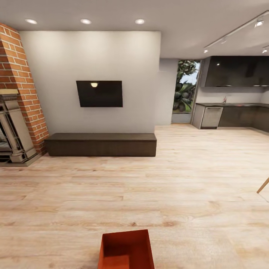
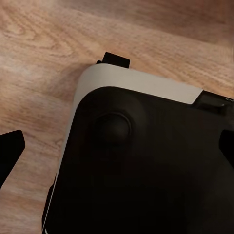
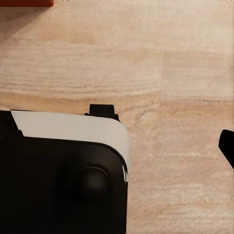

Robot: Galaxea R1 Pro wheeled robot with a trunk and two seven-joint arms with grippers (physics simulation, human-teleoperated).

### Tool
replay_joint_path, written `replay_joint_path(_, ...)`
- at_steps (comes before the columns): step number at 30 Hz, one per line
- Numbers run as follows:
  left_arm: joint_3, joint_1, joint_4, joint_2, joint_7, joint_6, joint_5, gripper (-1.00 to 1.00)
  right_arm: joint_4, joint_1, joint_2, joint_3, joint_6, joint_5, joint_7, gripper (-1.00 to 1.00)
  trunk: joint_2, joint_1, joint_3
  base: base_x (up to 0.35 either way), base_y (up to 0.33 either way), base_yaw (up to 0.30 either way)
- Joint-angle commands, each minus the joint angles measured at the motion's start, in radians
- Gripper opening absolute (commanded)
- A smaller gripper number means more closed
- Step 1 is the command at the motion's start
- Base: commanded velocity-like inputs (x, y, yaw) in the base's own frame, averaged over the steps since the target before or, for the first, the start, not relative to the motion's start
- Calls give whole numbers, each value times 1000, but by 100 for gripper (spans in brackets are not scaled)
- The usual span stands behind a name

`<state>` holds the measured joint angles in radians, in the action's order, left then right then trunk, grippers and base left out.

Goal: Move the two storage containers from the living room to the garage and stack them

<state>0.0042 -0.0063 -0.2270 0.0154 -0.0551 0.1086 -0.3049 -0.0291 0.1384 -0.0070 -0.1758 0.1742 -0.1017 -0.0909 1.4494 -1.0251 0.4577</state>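
Note:
One orange-red storage container (image 1: 126, 249) stands on the light wood-plank floor of the living room, at the near edge of the head view, open side up and empty. A strip of orange-red container (image 3: 24, 2) also shows at the border of the right wrist view. My left gripper (image 2: 117, 151) hangs over the robot's base with one dark fingertip (image 2: 10, 148) at each side edge, open and empty. My right gripper (image 3: 117, 146) also hangs above base and floor. One of its fingertips (image 3: 228, 146) shows far out at the edge, and nothing is held.
A long low dark bench (image 1: 101, 144) stands against the white wall under a black screen (image 1: 99, 93). The brick fireplace (image 1: 18, 93) is at left. A kitchen (image 1: 231, 116) opens at the back right. A wooden leg (image 1: 263, 185) pokes in at the right edge.

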Motion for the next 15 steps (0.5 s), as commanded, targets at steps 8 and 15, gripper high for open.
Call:
replay_joint_path(8,0,0,-3,0,-3,6,-5,100,-3,1,1,-8,7,-10,2,100,1,0,1,0,0,113)
replay_joint_path(15,1,0,-6,-2,-3,6,-5,100,-3,1,0,-8,7,-11,1,100,1,0,1,0,72,7)
